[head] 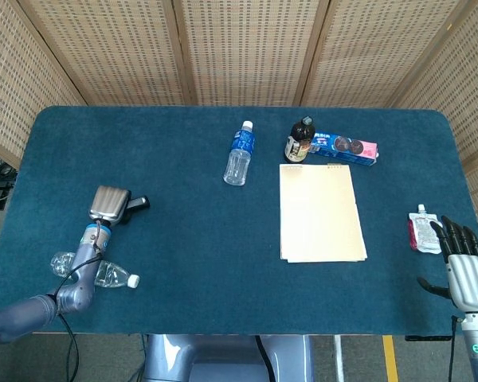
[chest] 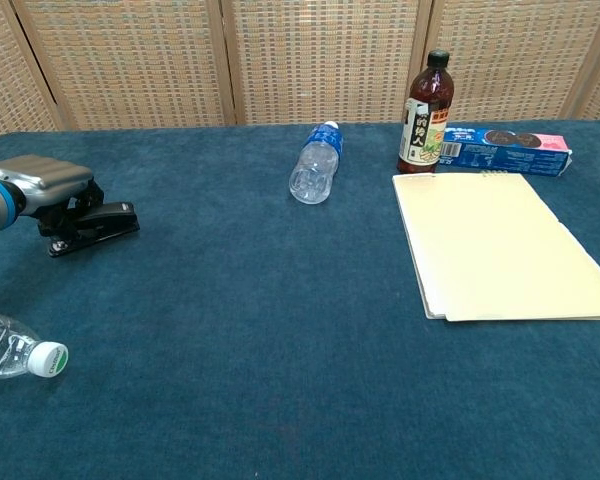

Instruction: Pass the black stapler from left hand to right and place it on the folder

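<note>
Woven screens backed the blue tabletop point(head: 191, 239). The black stapler point(chest: 98, 224) sat near the left edge, and my left hand point(chest: 42, 186) was clamped over its front end. The folder point(head: 319, 212) lay right of centre, well apart. My right hand point(head: 464, 267) hovered at the front right corner, fingers spread, holding nothing.

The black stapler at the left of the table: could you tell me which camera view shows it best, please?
The chest view shows the black stapler best: its side profile is visible, with the left hand closed over its front end. In the head view, the hand covers most of it, leaving only the rear end showing.
</note>
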Robot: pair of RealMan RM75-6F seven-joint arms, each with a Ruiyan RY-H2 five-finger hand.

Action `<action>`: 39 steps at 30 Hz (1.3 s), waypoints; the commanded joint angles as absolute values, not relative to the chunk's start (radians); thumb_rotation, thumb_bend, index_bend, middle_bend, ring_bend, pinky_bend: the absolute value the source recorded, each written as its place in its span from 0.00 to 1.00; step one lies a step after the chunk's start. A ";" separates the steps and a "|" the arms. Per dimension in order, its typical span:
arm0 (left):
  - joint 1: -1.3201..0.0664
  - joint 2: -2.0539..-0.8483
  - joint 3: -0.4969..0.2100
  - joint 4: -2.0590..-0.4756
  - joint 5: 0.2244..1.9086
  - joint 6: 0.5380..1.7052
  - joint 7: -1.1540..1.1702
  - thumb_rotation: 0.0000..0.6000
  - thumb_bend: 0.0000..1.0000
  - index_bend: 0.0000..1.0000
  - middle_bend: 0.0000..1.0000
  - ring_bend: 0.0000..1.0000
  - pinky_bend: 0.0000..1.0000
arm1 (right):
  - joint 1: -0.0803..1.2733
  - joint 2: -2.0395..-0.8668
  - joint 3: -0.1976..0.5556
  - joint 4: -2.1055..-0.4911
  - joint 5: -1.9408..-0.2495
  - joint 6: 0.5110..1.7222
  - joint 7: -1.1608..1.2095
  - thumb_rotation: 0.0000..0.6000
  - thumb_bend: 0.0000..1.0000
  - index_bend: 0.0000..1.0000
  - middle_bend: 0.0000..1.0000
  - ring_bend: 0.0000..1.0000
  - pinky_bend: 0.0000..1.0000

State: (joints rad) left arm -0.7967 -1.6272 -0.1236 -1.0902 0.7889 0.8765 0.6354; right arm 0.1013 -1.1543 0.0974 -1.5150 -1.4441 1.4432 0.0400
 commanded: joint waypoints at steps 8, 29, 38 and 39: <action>-0.798 -1.610 -0.137 -1.171 0.909 0.927 0.575 1.00 0.58 0.81 0.58 0.56 0.55 | 0.099 -1.148 0.100 -1.519 -1.441 1.448 0.048 1.00 0.14 0.04 0.00 0.00 0.00; -1.028 -1.780 -0.250 -1.193 0.856 0.880 0.761 1.00 0.58 0.81 0.58 0.56 0.55 | 0.106 -1.141 0.125 -1.475 -1.364 1.392 0.091 1.00 0.14 0.05 0.00 0.00 0.00; -1.154 -1.927 -0.286 -0.997 0.828 0.782 0.759 1.00 0.58 0.81 0.58 0.56 0.55 | 0.116 -1.153 0.139 -1.439 -1.326 1.362 0.096 1.00 0.14 0.05 0.00 0.00 0.00; -1.165 -1.940 -0.288 -0.978 0.828 0.774 0.757 1.00 0.58 0.81 0.58 0.56 0.55 | 0.116 -1.154 0.141 -1.435 -1.321 1.359 0.098 1.00 0.14 0.05 0.00 0.00 0.00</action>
State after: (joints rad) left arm -1.1345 -1.9078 -0.2779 -1.0164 0.8326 0.7992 0.7594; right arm 0.1150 -1.1522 0.1374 -1.4407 -1.3274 1.3634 0.0942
